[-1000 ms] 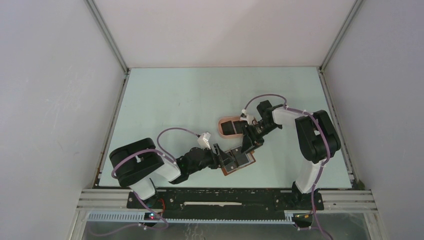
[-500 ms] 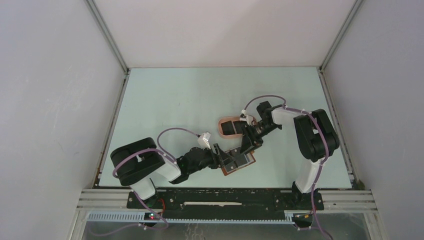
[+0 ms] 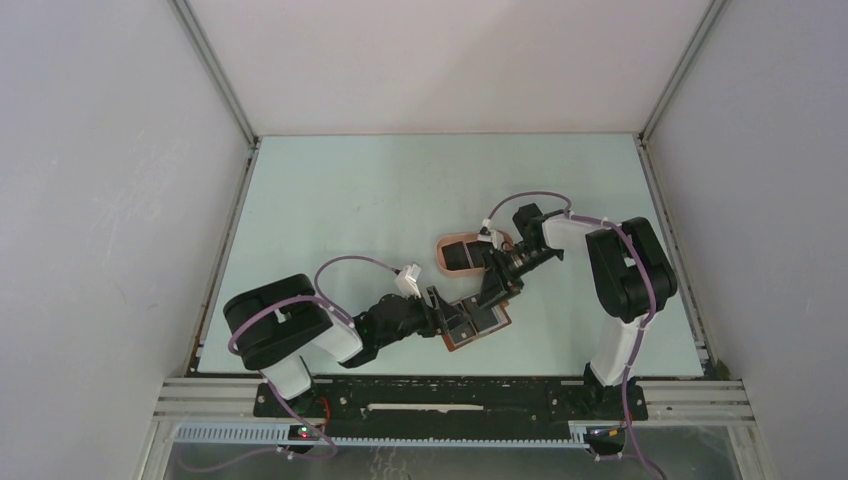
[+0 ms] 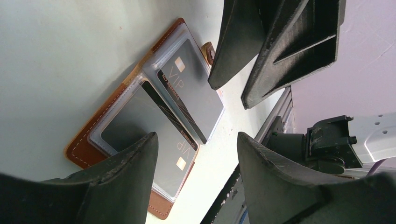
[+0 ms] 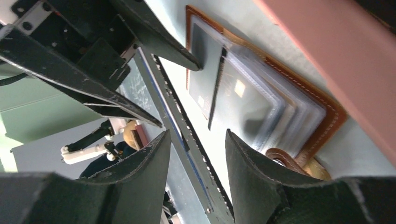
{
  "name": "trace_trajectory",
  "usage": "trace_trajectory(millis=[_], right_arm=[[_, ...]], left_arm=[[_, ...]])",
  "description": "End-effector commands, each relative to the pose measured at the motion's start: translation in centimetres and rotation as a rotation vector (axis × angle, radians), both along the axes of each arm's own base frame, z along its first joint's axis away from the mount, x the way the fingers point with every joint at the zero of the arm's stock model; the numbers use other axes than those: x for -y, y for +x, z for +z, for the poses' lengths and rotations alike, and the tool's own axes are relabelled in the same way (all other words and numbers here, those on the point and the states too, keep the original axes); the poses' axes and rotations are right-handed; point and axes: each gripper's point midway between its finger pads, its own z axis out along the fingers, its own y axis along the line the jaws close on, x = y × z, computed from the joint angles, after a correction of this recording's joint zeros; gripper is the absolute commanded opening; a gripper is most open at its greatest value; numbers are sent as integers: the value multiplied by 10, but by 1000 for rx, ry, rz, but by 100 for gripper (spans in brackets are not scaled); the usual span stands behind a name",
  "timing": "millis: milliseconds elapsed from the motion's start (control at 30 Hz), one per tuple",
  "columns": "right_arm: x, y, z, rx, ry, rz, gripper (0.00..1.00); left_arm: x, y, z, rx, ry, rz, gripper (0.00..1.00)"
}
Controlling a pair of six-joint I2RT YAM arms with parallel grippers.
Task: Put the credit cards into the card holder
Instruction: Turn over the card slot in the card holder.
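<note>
Top external view has both arms meeting low at the front of the table [image 3: 330, 200]. The card holder [image 3: 480, 327] lies opened flat between them, just ahead of the left gripper [image 3: 452, 318] and just beneath the tips of the right gripper [image 3: 495, 290]. Its long axis runs slantwise, roughly from one gripper toward the other, so each arm faces one end of it.

Both grippers are released, fingers apart with nothing between them. The left one looks to be resting at or just over the near edge of the holder, though contact is hard to tell.

Behind the right gripper, close to its wrist, sits a pink tray [image 3: 446, 246] with dark flat shapes in it, probably cards not yet loaded. If so, the right arm is the nearer one for fetching them, while the left is placed to steady the holder.

From above, the holder is only a brown patch with grey inside. The left wrist view adds what that hides: two dark cards [image 4: 187, 88] marked VIP already sit in clear sleeves, side by side across the fold. The right wrist view shows the sleeves fanned in a stack and the snap tab [image 5: 285, 156] lying loose at the end nearest that gripper.
</note>
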Motion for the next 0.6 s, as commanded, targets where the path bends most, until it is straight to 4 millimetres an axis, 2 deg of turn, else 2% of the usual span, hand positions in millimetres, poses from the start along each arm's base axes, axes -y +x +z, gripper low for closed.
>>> trace_trajectory(millis=[0, 267, 567], right_arm=[[9, 16, -1, 110, -75, -26, 55], [23, 29, -7, 210, -170, -68, 56], [18, 19, -16, 122, -145, -46, 56]], left_arm=[[9, 7, 9, 13, -31, 4, 68], [9, 8, 9, 9, -32, 5, 68], [10, 8, 9, 10, -35, 6, 68]])
